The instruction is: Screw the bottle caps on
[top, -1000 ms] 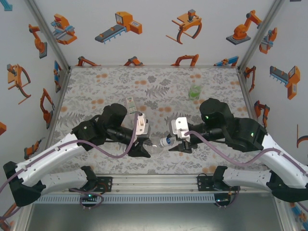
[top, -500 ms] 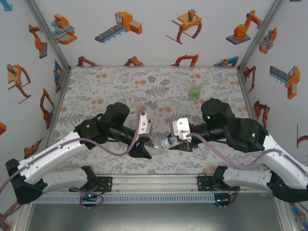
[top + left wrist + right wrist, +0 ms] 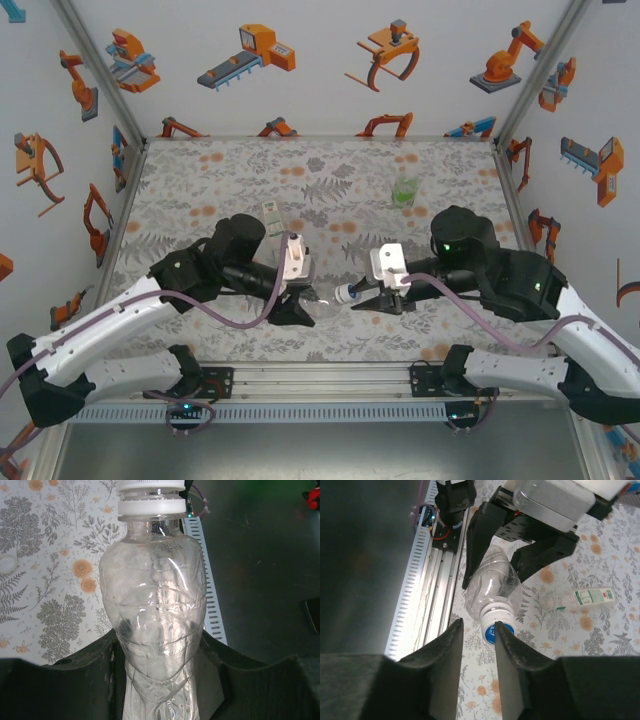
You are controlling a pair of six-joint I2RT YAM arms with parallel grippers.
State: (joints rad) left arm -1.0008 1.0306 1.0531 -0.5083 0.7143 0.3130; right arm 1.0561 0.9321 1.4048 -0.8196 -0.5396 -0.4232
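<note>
The plain bottle (image 3: 152, 605) is held in the air above the near edge of the tabletop (image 3: 220, 180). The left gripper (image 3: 308, 298) is clamped round its lower body, and its neck points toward the right arm. A white cap (image 3: 150, 502) with a bluish top sits on the neck. Since half a second ago the right arm has drawn back a little from the bottle. The right gripper (image 3: 479, 625) now has its jaws narrowly parted just short of the cap, with nothing between them. The bottle is clear and the tabletop's pattern shows through it. Its base is hidden by the left fingers. Behind it a labelled bottle (image 3: 585, 597) lies on its side. Farther back, on the right arm's side, a clear cup-like container stands upright, with something green in it.
</note>
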